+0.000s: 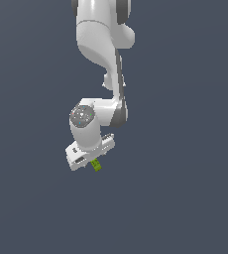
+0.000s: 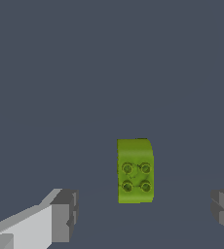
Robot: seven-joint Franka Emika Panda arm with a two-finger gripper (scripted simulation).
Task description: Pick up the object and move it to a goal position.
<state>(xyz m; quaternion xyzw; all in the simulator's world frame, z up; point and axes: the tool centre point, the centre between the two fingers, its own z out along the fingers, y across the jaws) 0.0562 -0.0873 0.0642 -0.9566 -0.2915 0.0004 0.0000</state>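
I see pincer (image 2: 143, 214) wide open, holding nothing. Block (image 2: 135, 171) sits between fingers, nearer one side, long side pointing away from pincer.

White arm (image 1: 102, 44), tool (image 1: 88, 159) low, yellow-green block (image 1: 96, 166) just beside it

- The object (image 2: 135, 170), between the fingers (image 2: 65, 214), looks like matt yellow-green plastic with four studs.
- The fingers are matt grey.
- The arm (image 1: 98, 39) shows a glossy white shell.
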